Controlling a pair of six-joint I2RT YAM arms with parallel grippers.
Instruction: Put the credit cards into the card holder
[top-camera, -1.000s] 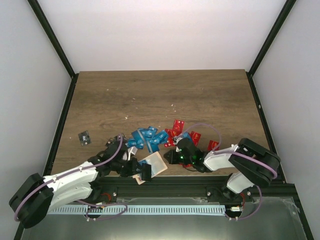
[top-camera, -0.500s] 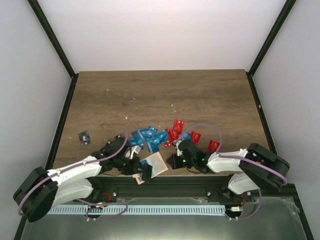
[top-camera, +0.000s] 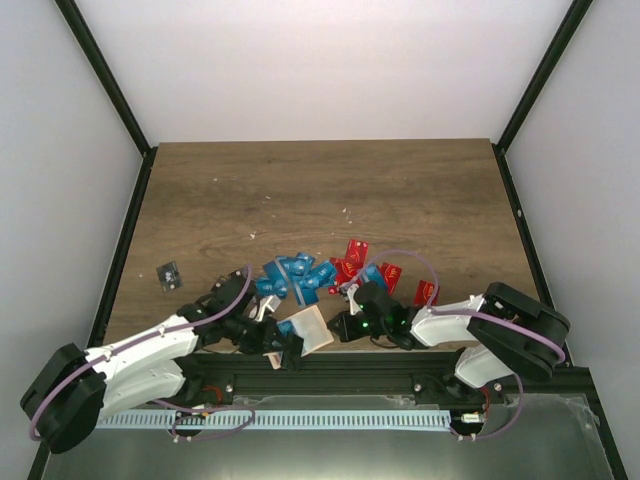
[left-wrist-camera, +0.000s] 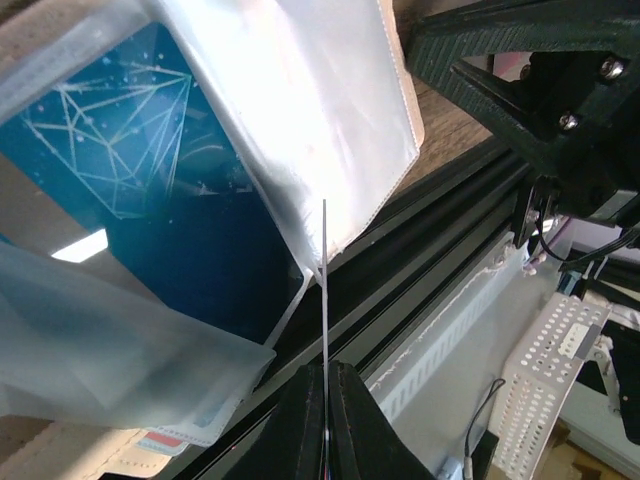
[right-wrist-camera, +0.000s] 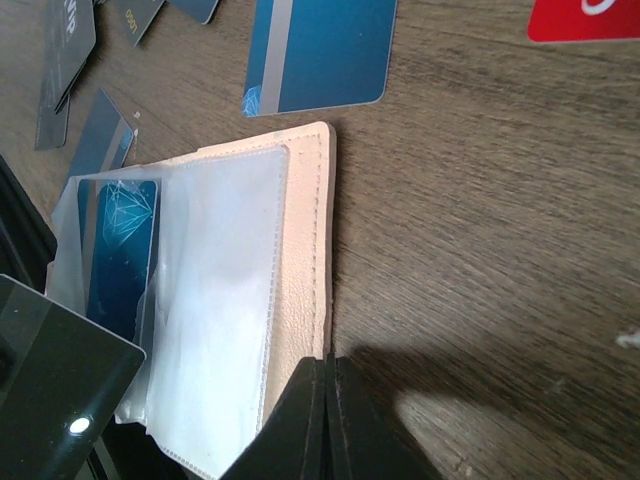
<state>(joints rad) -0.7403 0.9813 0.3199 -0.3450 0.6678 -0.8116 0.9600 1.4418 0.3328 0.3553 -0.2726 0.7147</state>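
Observation:
The pale beige card holder (top-camera: 312, 326) lies open near the table's front edge, its clear sleeves spread out. A blue card (left-wrist-camera: 110, 150) sits inside one sleeve and also shows in the right wrist view (right-wrist-camera: 118, 250). My left gripper (top-camera: 287, 347) (left-wrist-camera: 325, 370) is shut on a thin dark card (left-wrist-camera: 324, 290), seen edge-on, whose tip meets a sleeve corner. That card shows as a dark plate in the right wrist view (right-wrist-camera: 60, 350). My right gripper (top-camera: 341, 326) (right-wrist-camera: 328, 362) is shut on the holder's beige right edge (right-wrist-camera: 300, 260). Loose blue cards (top-camera: 295, 275) and red cards (top-camera: 360, 262) lie just behind the holder.
A black card (top-camera: 169, 274) lies alone at the left. A red card (top-camera: 426, 291) lies right of my right gripper. A loose blue card (right-wrist-camera: 320, 55) and dark cards (right-wrist-camera: 65, 40) lie just beyond the holder. The black frame rail (top-camera: 400, 362) runs just in front of it.
My right gripper has moved a little nearer, onto the holder's edge. My left gripper has shifted slightly at the holder's left side. The holder has barely moved.

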